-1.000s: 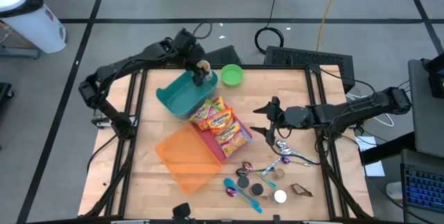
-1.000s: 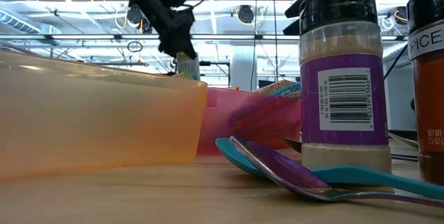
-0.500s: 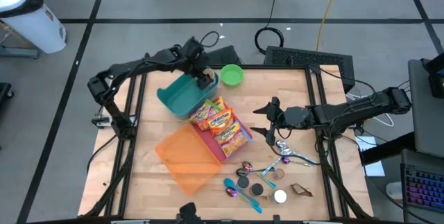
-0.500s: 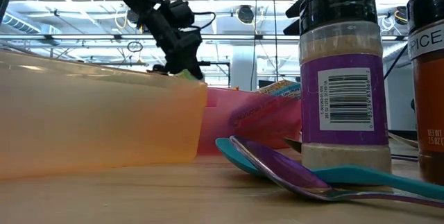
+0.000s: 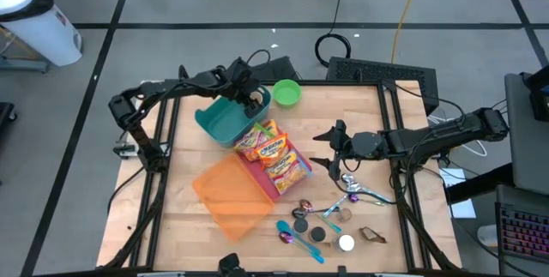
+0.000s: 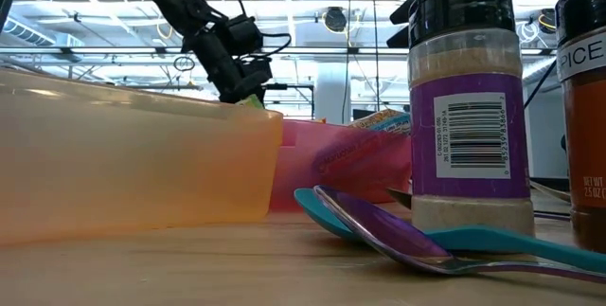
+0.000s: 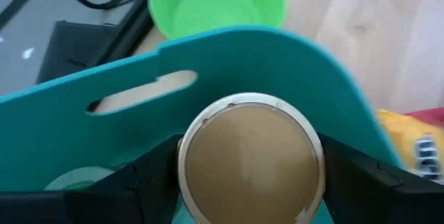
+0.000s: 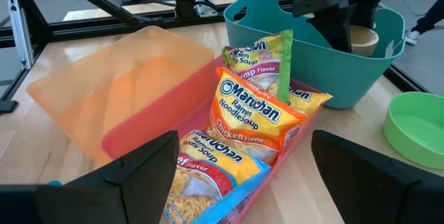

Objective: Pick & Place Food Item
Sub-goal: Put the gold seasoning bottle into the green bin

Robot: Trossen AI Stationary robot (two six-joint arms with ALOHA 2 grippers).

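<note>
Reaching down into the teal basket, the left gripper is clamped around a round tan-topped container; in the left wrist view its two dark fingers sit pressed against either side of that container, so it's pinching it, not hanging loose; the container is inside the basket, near the wall with the handle slot, and the right wrist view shows it as a pale cup-like thing just under the gripper; whether it's touching the basket floor, can't tell.

The basket sits at the far left part of the wooden table, with a small green bowl just beside it; leaning on the basket's near side is a pink bin stuffed with ramen packets, one packet standing upright against the basket wall; an orange bin lies touching the pink one.

The right gripper hovers over bare table to the right of the ramen, fingers spread wide with nothing between them; well apart from the basket.

Near the front edge there's a scatter of spoons and a few spice jars; in the low view one purple-labelled jar stands upright right up close, with a purple spoon and a teal one lying crossed at its base.
</note>
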